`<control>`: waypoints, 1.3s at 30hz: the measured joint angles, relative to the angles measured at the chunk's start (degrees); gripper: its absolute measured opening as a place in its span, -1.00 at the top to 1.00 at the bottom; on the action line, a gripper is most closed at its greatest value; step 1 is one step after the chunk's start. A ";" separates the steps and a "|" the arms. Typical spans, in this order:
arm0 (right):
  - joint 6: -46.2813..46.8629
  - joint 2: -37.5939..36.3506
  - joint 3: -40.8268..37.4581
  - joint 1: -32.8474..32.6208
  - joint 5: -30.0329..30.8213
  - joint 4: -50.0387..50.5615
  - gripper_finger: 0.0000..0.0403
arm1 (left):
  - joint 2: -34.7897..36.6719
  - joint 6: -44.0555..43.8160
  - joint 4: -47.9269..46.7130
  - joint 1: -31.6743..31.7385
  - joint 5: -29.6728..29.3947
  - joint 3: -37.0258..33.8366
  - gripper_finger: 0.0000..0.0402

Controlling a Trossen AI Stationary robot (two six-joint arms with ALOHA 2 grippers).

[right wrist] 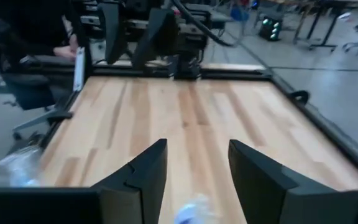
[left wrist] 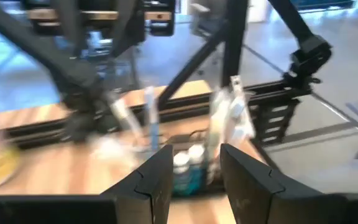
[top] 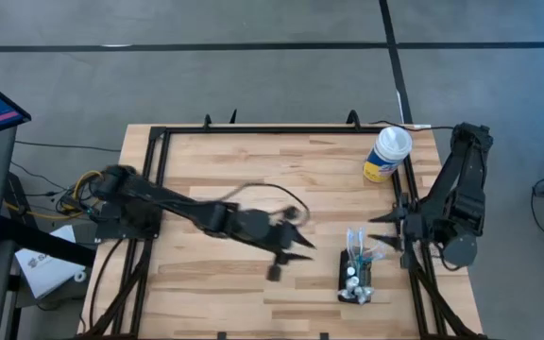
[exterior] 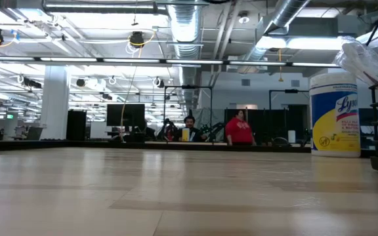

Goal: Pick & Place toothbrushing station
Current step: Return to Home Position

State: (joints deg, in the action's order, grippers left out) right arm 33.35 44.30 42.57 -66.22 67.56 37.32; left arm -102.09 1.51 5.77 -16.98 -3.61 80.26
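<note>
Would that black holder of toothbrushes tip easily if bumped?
Probably tippy: the black wire organizer is narrow, and tall toothbrushes stand up out of it. Open wire suggests it is light, so it may slide on the smooth wooden table.

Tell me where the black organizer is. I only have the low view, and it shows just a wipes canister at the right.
Observer: From above, the black organizer stands on the table toward that picture's lower right, well apart from the wipes canister near the upper right corner.
Operator: Report the left arm.
Observer: The left end effector is over mid-table, left of the organizer, open with nothing between its fingers.
Operator: Now the right.
Observer: The right end effector is at the table's right edge, open, close to the organizer.
</note>
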 joint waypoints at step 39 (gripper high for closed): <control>-41.64 -30.99 -21.32 38.10 -23.45 -40.17 0.68 | 53.01 2.72 29.11 4.51 -24.81 -60.03 0.37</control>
State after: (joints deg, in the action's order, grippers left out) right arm -8.29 13.31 21.24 -28.12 44.12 -2.85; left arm -49.08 4.23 34.87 -12.47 -28.42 20.23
